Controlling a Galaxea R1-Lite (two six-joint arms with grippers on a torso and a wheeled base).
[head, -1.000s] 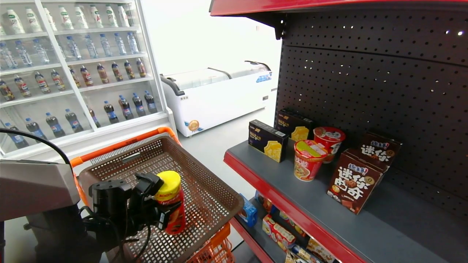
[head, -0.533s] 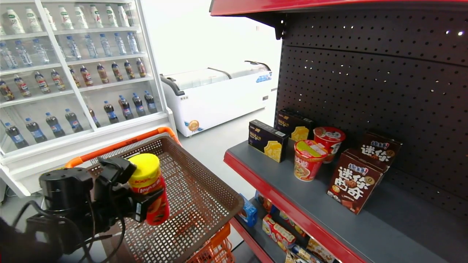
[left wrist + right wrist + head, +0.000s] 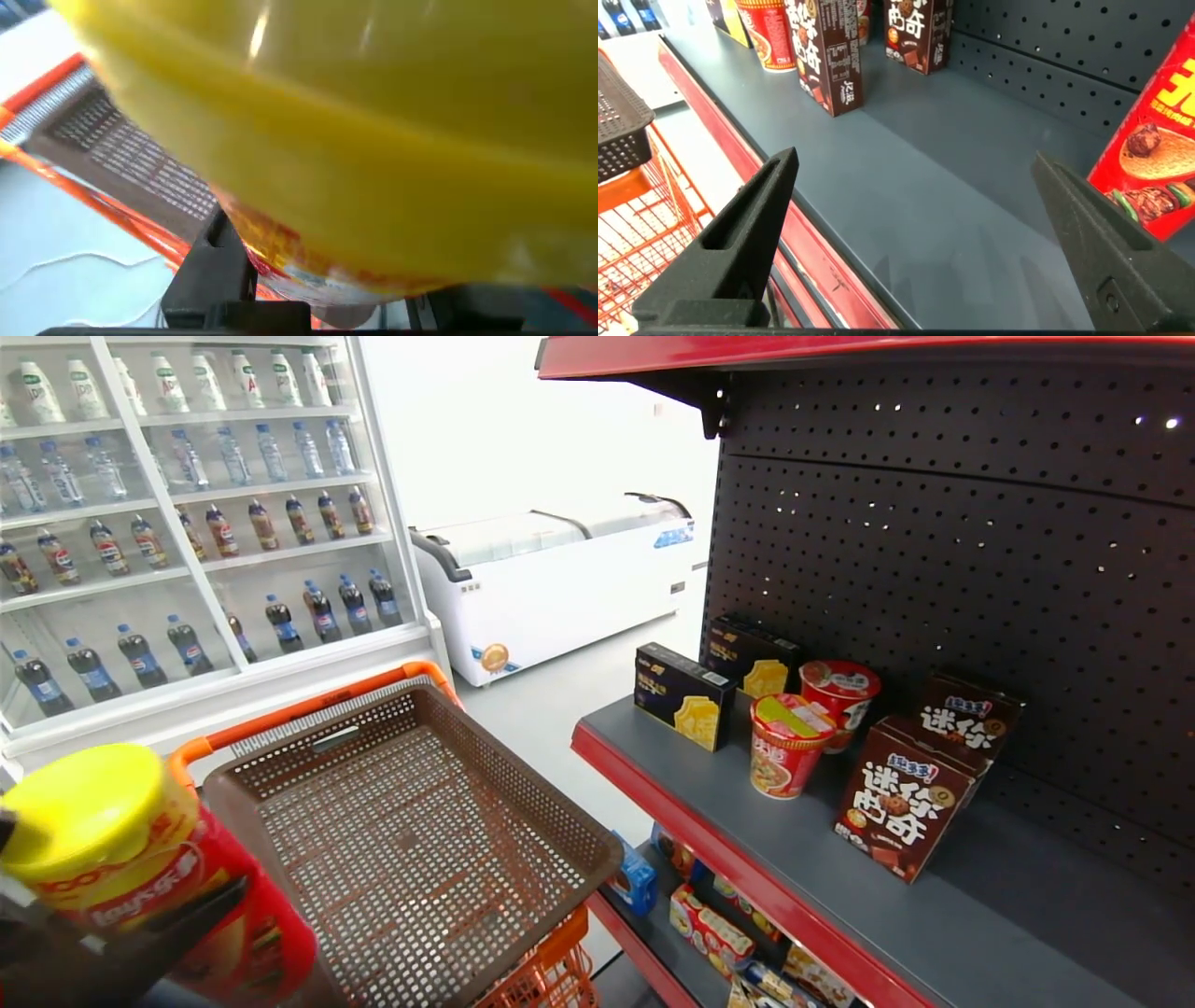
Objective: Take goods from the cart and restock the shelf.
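Beyond the left gripper (image 3: pixel 103 896) stands a glass-door cooler (image 3: pixel 187 569) of bottles (image 3: pixel 280 518); a white chest freezer (image 3: pixel 551 579) sits farther off, to the gripper's right. A cable (image 3: pixel 93 255) lies on the floor (image 3: pixel 47 205) below it.

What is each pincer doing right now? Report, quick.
Left pincer: shut on the yellow-lidded canister.
Right pincer: open, empty, above the shelf.

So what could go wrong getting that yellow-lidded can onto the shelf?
1. The can sits tilted in the left pincer; it may slip or topple when set down.
2. Swinging it across could knock the noodle cups or brown box at the shelf front.
3. The open right pincer hangs over the free shelf space, so the arms might clash.
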